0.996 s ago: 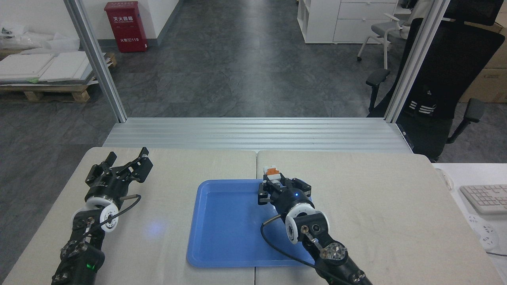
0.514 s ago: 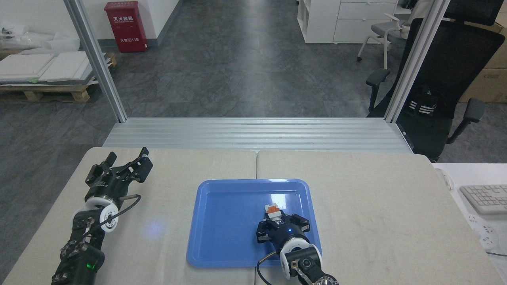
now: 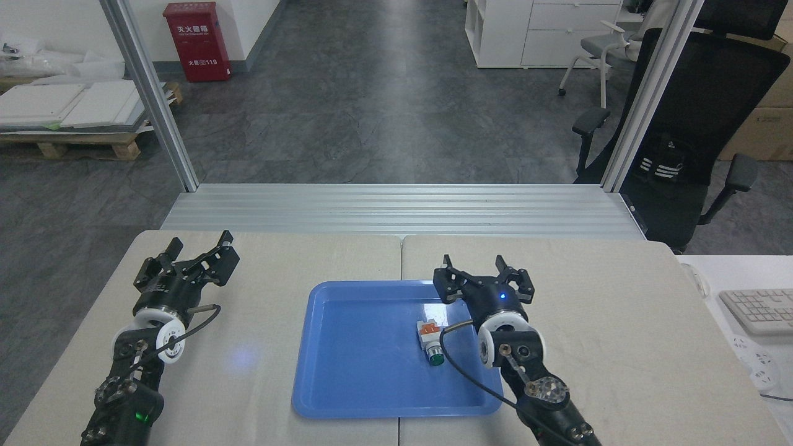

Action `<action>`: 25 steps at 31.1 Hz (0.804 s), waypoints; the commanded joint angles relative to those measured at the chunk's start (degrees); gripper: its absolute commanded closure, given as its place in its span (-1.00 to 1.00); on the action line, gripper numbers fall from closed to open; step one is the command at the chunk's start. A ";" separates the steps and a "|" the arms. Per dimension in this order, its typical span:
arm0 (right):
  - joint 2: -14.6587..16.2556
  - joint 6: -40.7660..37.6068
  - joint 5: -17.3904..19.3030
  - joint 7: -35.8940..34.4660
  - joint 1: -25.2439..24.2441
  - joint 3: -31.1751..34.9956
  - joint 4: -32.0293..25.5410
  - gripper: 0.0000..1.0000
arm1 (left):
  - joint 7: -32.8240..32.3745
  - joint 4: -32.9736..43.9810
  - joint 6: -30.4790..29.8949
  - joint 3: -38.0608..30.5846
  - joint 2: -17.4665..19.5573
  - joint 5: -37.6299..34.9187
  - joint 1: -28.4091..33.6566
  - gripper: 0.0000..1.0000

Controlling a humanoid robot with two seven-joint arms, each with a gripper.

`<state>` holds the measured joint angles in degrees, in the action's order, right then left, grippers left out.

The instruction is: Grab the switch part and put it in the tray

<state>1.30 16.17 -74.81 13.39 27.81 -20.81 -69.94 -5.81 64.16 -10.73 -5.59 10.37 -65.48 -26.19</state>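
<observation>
The switch part [image 3: 430, 339] lies on its side inside the blue tray [image 3: 359, 353], right of the tray's middle, its green button pointing toward me. My right gripper [image 3: 476, 264] hangs open over the tray's far right corner, apart from the switch part and holding nothing. At the far left of the table my left gripper [image 3: 199, 245] is open too, well away from the tray.
Two beige tabletops [image 3: 582, 297] meet in a seam under the tray. A keyboard [image 3: 759, 310] sits on a white desk at the right. Beyond the table edge lie a metal ramp [image 3: 403, 207], a black office chair [image 3: 687, 136] and a red cabinet [image 3: 195, 40].
The right gripper carried the switch part down into the tray, let go of it, opened and drew back to the far right corner. The left arm stayed still.
</observation>
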 commanded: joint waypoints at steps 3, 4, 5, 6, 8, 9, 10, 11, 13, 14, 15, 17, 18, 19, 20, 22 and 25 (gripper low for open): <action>13.80 -24.04 8.51 -6.61 1.11 13.59 3.04 -0.98 | 0.01 0.00 0.01 0.05 0.00 0.00 0.00 -1.00; 15.64 -26.95 10.71 -7.23 1.02 14.21 4.45 -0.98 | 0.01 0.00 0.01 0.05 0.00 0.00 0.00 -1.00; 17.49 -29.07 12.91 -7.50 0.93 14.39 6.03 -0.98 | 0.01 0.00 0.01 -0.04 0.09 0.00 0.00 -1.00; 18.73 -29.78 14.32 -7.50 0.67 14.39 7.18 -0.98 | 0.01 0.00 0.01 0.05 0.00 0.00 0.00 -1.00; 19.44 -29.79 15.04 -7.58 -0.56 14.39 7.72 -0.98 | 0.01 0.00 0.01 -0.04 0.00 0.00 0.00 -1.00; 19.44 -30.05 15.30 -7.59 -1.35 14.39 7.54 -0.98 | 0.01 0.00 0.01 -0.04 0.00 0.00 0.00 -1.00; 19.44 -30.14 15.30 -7.59 -2.05 14.22 7.28 -0.98 | 0.01 0.00 0.01 -0.04 0.00 0.00 0.00 -1.00; 19.35 -30.14 15.30 -7.59 -2.41 14.04 7.10 -0.98 | 0.01 0.00 0.01 -0.04 0.00 0.00 0.00 -1.00; 19.27 -30.14 15.30 -7.59 -2.67 13.78 6.58 -0.97 | 0.01 0.00 0.01 -0.04 0.00 0.00 0.00 -1.00; 19.18 -30.14 15.13 -7.59 -2.68 13.78 6.23 -0.97 | 0.01 0.00 0.01 -0.04 0.00 0.00 0.00 -1.00; 19.09 -30.14 15.13 -7.59 -2.76 13.69 5.79 -0.97 | 0.01 0.00 0.01 0.05 0.00 0.00 0.00 -1.00; 19.09 -29.97 14.78 -7.50 -2.94 13.51 4.73 -0.97 | 0.01 0.00 0.01 -0.04 0.00 0.00 0.00 -1.00; 19.09 -28.83 13.99 -7.32 -3.20 11.41 4.12 -0.97 | 0.01 0.00 0.01 -0.04 0.00 0.00 0.00 -1.00; 19.18 -27.95 13.72 -7.24 -3.20 10.62 3.59 -0.97 | 0.01 0.00 0.01 -0.04 0.00 0.00 0.00 -1.00; 19.27 -26.81 13.55 -7.15 -3.20 9.83 2.98 -0.97 | 0.01 0.00 0.01 0.05 0.00 0.00 0.00 -1.00; 19.35 -24.53 13.46 -6.71 -3.12 8.86 2.36 -0.97 | 0.01 0.00 0.01 -0.04 0.00 0.00 0.00 -1.00; 19.27 -21.01 12.50 -6.44 -3.03 7.36 2.09 -0.97 | 0.01 0.00 0.01 0.05 0.00 0.00 0.00 -1.00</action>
<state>20.57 -9.74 -61.17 6.37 24.70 -11.06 -66.91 -5.81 64.16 -10.73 -5.61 10.37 -65.48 -26.19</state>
